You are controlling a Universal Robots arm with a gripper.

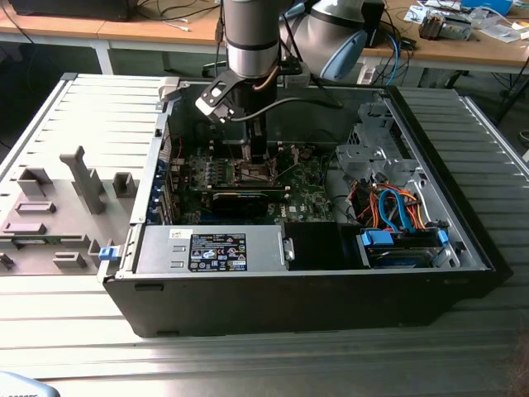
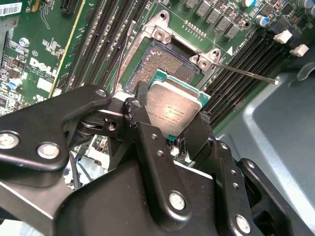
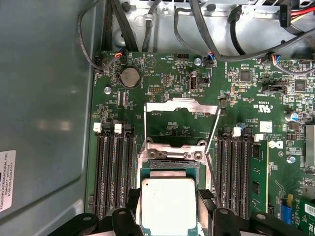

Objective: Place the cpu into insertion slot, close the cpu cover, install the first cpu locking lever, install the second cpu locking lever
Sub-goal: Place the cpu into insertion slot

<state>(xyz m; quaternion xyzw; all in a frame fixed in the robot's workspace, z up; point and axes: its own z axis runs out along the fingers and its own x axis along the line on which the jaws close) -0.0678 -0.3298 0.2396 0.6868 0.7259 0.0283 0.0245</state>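
1. Exterior view: the arm (image 1: 248, 33) reaches down into an open computer case (image 1: 331, 289) lying on a ribbed metal table (image 1: 248, 356). Its gripper (image 1: 258, 159) hangs directly above the insertion slot (image 1: 252, 172) on the green motherboard (image 1: 310, 188). From this angle the stance of the jaws cannot be made out.

2. Second wrist view: the gripper (image 2: 171, 120) has its two black fingers (image 2: 147, 142) clenched on opposite edges of the cpu (image 2: 174, 110), whose silvery top faces the camera.
   - The chip sits over the nearer edge of the insertion slot (image 2: 170, 61), and the slot's dark pin field lies bare beyond it.
   - Whether the chip touches the slot cannot be told.
   - A thin locking lever (image 2: 246, 73) juts out from one corner of the slot, crossing the black memory slots (image 2: 246, 51) beside it.

3. First wrist view: the cpu (image 3: 167, 196) is gripped between the fingers (image 3: 206, 194) of the gripper (image 3: 170, 211) and covers most of the insertion slot (image 3: 172, 163). A dark strip of the slot shows past the chip's far edge.
   - The cpu cover (image 3: 182, 104) is swung open and lies back on the far side of the slot, with green board showing through its square opening.
   - A locking lever (image 3: 212, 137) runs along one side of the slot, close beside the cover.
   - Memory slots (image 3: 113, 172) flank the slot on both sides.
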